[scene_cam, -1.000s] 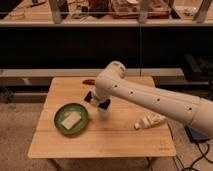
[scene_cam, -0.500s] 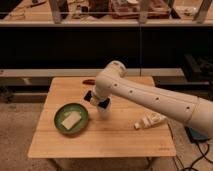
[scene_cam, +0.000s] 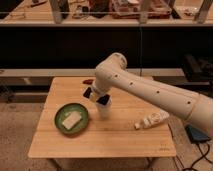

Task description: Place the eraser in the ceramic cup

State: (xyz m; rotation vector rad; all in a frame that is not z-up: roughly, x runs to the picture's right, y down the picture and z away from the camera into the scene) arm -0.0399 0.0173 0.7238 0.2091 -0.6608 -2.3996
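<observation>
The wooden tabletop sits under a white arm reaching in from the right, with a green dish holding a pale block, and just beside it the gripper hangs over the small ceramic cup, jaws clenched or released I cannot tell.

Wooden table with green dish, ceramic cup beneath the pincer, whitish object apart.

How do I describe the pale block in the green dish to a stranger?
On the light wooden table, left of the black gripper at mid-table, sits a round green dish. The flat pale rectangular block lies inside it, unlike the white bottle-like object on wood.
</observation>
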